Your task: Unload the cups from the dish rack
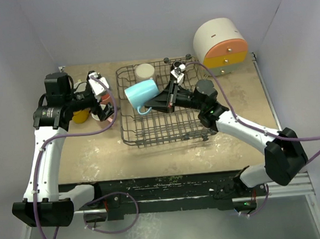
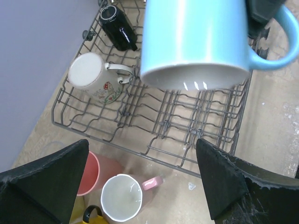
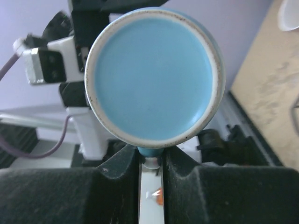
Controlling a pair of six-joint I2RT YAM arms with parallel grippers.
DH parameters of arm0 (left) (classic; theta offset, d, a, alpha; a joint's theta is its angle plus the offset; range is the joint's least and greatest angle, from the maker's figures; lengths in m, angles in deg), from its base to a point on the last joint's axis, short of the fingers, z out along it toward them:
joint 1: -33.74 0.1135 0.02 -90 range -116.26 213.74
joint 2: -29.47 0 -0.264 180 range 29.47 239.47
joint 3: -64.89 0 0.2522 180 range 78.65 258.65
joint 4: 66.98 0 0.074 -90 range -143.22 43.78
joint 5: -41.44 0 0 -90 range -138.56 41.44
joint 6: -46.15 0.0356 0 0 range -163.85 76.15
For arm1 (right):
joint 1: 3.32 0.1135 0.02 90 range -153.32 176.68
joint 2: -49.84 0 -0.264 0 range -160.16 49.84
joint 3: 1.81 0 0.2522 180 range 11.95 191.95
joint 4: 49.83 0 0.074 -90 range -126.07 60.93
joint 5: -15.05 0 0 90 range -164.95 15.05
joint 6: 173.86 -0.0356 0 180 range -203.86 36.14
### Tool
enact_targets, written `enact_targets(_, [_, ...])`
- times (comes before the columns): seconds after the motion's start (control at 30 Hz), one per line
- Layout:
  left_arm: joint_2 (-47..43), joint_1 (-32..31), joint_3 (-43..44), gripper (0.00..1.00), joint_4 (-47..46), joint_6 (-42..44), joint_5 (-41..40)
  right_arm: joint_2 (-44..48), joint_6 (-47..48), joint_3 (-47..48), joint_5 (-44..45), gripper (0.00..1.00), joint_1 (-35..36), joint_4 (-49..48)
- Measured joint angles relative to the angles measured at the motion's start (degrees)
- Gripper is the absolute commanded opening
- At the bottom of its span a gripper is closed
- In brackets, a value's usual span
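- Light blue mug (image 3: 154, 74) fills the right wrist view, base toward the lens. Right gripper (image 3: 150, 163) has its fingers pinching the handle.
- Mug is in the air, lying on its side over the left half of the dish rack (image 1: 129, 134), mouth facing the table's left edge.
- Left gripper (image 2: 140, 182) hovers by the rack's left wall, fingers spread wide and empty, looking straight at the mug's mouth.
- Two cups left in the rack, both at its far side: cream floral mug (image 2: 93, 77) and black cup (image 2: 117, 25).
- Already out, near the far-left corner: pink mug (image 2: 122, 198), salmon cup (image 2: 93, 172), yellow mug (image 2: 91, 215).
- White drawer container (image 1: 220, 45) sits at the far-right corner, not involved.
- My read: mid-transfer, probably a handover to the left arm.
- Next: carry the mug over the rack wall, let the left fingers close on the mug wall before the right lets go, then set it upright beside the pink mug.
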Motion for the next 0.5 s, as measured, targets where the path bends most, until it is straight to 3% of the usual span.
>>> enact_targets(0.17, [0.1,0.0,1.7,0.99,-0.3,-3.5,2.3,-2.3,-9.7,-3.1,-2.6,0.00,3.8,-13.7])
enact_targets(0.33, [0.6,0.0,6.4,0.98,-1.2,-9.0,7.3,-3.6,-14.7,-3.2,-3.0,0.00,5.4,-19.8])
enact_targets(0.5, [0.4,0.0,7.2,0.91,-3.1,-13.2,11.3,-3.6,-18.8,-3.2,-2.3,0.00,6.5,-25.6])
